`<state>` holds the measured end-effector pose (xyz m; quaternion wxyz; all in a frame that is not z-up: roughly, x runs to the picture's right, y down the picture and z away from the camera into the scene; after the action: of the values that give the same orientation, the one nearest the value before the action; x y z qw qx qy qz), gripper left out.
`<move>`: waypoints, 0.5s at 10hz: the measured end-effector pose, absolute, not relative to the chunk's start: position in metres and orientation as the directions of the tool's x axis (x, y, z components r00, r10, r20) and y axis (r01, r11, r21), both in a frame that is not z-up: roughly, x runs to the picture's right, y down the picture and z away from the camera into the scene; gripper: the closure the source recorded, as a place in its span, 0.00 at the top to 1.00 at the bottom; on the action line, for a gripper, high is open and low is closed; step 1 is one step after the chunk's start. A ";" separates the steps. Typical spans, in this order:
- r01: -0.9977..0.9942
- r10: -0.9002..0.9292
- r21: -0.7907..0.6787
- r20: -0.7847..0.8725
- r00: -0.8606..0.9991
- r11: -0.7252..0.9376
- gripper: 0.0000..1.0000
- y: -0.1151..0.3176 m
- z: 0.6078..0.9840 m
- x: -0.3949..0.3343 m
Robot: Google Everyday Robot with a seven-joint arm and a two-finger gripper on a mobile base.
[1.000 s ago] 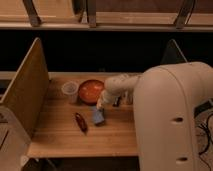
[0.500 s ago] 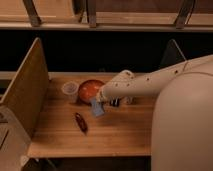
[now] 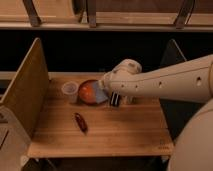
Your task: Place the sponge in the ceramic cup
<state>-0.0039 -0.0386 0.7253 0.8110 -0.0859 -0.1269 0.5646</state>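
Observation:
The sponge (image 3: 100,96), a small blue-grey block, hangs over the right edge of the orange bowl (image 3: 87,92), with my gripper (image 3: 103,89) shut on it. My white arm reaches in from the right, and the gripper sits at its left end. The ceramic cup (image 3: 70,90), pale and round, stands on the wooden table just left of the bowl, a short way left of the gripper. I cannot see inside the cup.
A black ribbed rectangular thing (image 3: 115,99) stands under the arm, right of the bowl. A dark red oblong object (image 3: 81,122) lies nearer the front on the wooden table (image 3: 120,132). Upright panels (image 3: 25,92) flank the table on both sides.
The sponge has risen off the table and moved back toward the bowl with the gripper. The arm has risen higher over the table.

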 end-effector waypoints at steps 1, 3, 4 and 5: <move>-0.892 0.934 -0.279 0.125 0.334 0.356 0.00 -0.044 0.721 -0.004; -0.891 0.934 -0.280 0.126 0.335 0.357 0.00 -0.043 0.721 -0.005; -0.889 0.933 -0.282 0.129 0.336 0.360 0.00 -0.043 0.721 -0.005; -0.883 0.926 -0.281 0.151 0.345 0.375 0.00 -0.049 0.721 -0.003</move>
<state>-0.0028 -0.0488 0.7208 0.8168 -0.0748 -0.1433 0.5539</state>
